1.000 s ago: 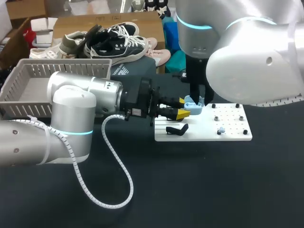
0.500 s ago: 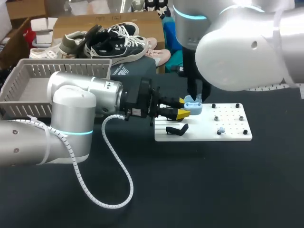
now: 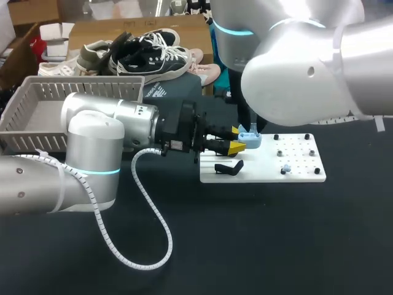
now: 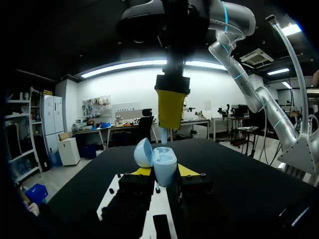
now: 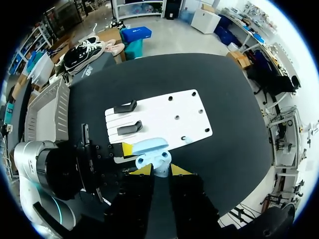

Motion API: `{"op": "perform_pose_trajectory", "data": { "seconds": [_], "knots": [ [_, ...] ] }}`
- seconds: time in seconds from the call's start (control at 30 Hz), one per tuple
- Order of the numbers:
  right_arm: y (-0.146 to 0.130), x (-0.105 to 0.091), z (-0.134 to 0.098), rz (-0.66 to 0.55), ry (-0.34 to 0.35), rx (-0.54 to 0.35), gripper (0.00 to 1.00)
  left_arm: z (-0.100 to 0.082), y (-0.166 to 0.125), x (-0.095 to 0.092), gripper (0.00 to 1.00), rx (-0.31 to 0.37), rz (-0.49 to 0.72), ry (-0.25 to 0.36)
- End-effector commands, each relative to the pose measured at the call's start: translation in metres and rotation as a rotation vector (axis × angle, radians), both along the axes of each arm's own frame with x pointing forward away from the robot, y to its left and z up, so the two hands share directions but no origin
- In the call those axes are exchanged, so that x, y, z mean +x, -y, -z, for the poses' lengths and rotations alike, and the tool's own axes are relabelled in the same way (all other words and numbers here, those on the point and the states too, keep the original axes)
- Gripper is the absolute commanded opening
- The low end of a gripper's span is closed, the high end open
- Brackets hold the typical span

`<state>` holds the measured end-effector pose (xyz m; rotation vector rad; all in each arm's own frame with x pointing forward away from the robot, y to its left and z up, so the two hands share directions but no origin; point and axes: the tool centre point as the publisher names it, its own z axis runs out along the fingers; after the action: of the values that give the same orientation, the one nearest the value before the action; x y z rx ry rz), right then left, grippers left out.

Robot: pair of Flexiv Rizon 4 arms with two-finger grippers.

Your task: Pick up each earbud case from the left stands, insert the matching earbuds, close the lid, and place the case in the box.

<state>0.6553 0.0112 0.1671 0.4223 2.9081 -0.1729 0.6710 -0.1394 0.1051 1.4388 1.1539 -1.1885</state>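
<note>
Left pincer [image 4: 164, 172] first: we have it pressed on the earbud case [image 4: 163, 167] from two sides. The yellow tips sit low on the body, and the lid [image 4: 143, 152] is swung open to one side. The case hangs in the air over the white board [image 3: 301, 175], close to the black stand [image 3: 228, 167] and well apart from the grey box [image 3: 80, 81].

We judge the case to be light, stiff and smooth. Its rounded shell could slip or turn in the pinch. The place to hold it is where we do now, low on the body, clear of the hinge and the open lid. The hinge looks like the weak point, so any push from above should be gentle.

Our right pincer [image 5: 160, 170] comes straight down over the open case with its tips nearly together. From the left wrist, a thin pale stem hangs under its yellow finger. We take this for an earbud [image 4: 163, 134], pinched just above the case's well. It looks tiny and could easily twist in the grip, so it needs to go in straight. A second earbud [image 3: 286, 168] sits on the board among the pegs.
</note>
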Motion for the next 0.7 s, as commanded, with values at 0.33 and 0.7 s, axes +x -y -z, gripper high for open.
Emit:
{"op": "perform_pose_trajectory", "data": {
  "seconds": [0.33,0.7],
  "knots": [
    [0.0012,0.0047,0.0068,0.005,-0.009,-0.007,0.00,0.0006,0.0000,-0.0004,0.00,-0.002,-0.002,0.002],
    [0.0038,0.0057,0.0104,0.005,-0.018,-0.005,0.00,0.0006,0.0000,-0.0004,0.00,-0.002,-0.002,0.002]
  ]
}}
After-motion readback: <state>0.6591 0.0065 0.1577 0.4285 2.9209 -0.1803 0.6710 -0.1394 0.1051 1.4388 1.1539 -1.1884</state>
